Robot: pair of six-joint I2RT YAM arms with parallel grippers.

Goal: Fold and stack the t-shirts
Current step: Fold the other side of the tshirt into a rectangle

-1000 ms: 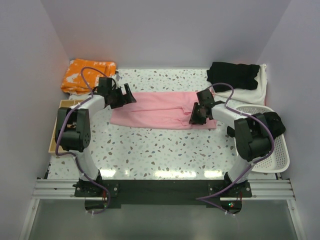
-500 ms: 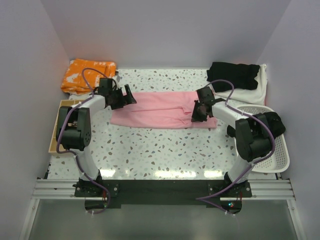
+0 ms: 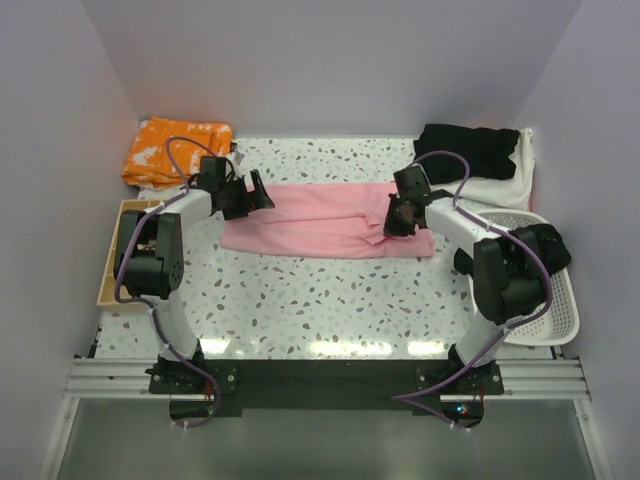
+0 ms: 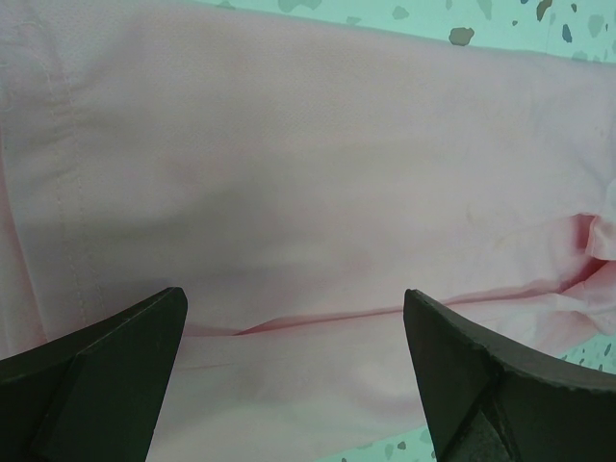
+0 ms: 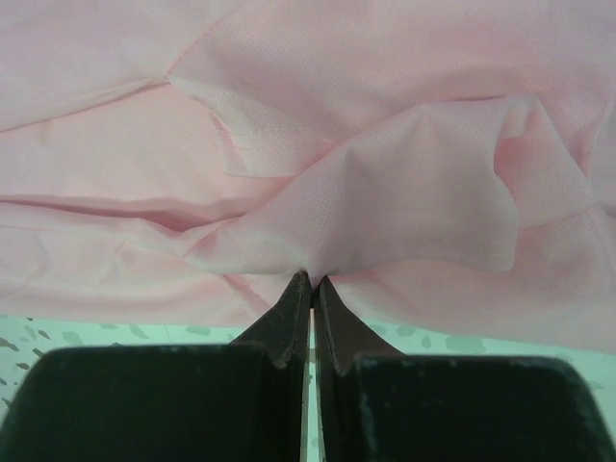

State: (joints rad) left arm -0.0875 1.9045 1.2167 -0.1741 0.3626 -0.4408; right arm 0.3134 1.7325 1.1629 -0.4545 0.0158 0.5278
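Note:
A light pink t-shirt [image 3: 320,218] lies folded into a long strip across the back half of the table. My right gripper [image 3: 393,222] sits at its right end, shut on a pinched ridge of the pink cloth [image 5: 385,202], which puckers up from the jaw tips. My left gripper [image 3: 256,193] hovers over the strip's left end, open, its two fingers [image 4: 106,356] wide apart above flat pink fabric [image 4: 308,173] with nothing between them. A black t-shirt [image 3: 468,150] lies on an off-white one [image 3: 500,185] at the back right corner.
An orange patterned cloth [image 3: 176,150] lies at the back left corner. A wooden tray [image 3: 112,270] stands at the left edge. A white slatted basket [image 3: 545,300] with dark cloth in it stands at the right edge. Speckled tabletop [image 3: 320,300] stretches before the strip.
My right gripper has closed on the pink shirt's right end and shifted slightly toward the back, bunching the cloth. The left arm has stayed in place, open.

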